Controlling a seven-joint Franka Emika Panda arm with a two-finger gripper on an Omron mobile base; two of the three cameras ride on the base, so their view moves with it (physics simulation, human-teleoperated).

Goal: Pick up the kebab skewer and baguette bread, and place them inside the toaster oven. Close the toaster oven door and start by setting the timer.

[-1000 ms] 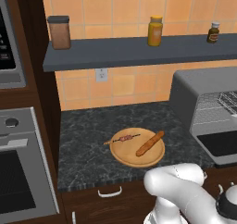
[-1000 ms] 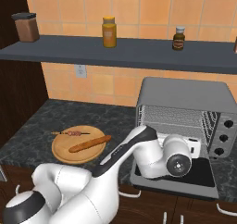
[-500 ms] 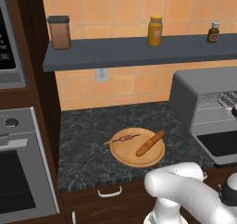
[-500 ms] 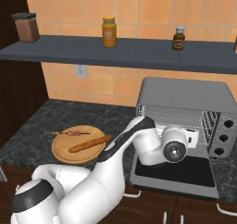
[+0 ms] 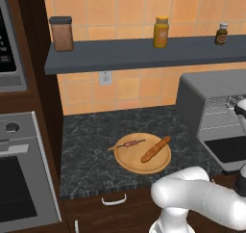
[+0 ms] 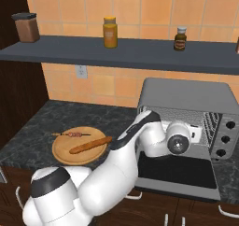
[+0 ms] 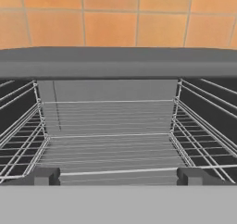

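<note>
Kebab skewer (image 5: 130, 143) lies on a round wooden plate (image 5: 129, 161) on the dark stone counter (image 5: 91, 155), on the far-left part of the plate; meat chunks sit along the middle of the stick. Baguette (image 5: 155, 149) rests on the same plate just right of the skewer, slanting from near-left to far-right, apart from the skewer. In the right base view both show again: skewer (image 6: 72, 134) toward the far side of the plate (image 6: 63, 152), baguette (image 6: 90, 145) nearer. Toaster oven (image 6: 191, 99) stands on the counter to the right of the plate, grey box with rounded top. Its door (image 6: 179, 171) is folded down flat toward the near side, glass facing up. Wire rack (image 7: 111, 144) inside is bare; side wire guides run along both inner walls. Gripper (image 7: 118, 176) sits right at the oven mouth, facing in toward the back wall; the two dark finger tips (image 7: 42, 175) are spread wide to either side, nothing between them. The white arm (image 6: 135, 141) reaches from the near-left across the front of the open oven. A shelf (image 5: 144, 54) above carries a brown jar (image 5: 61, 33), a yellow jar (image 5: 160, 32) and a small dark bottle (image 5: 221, 33).
</note>
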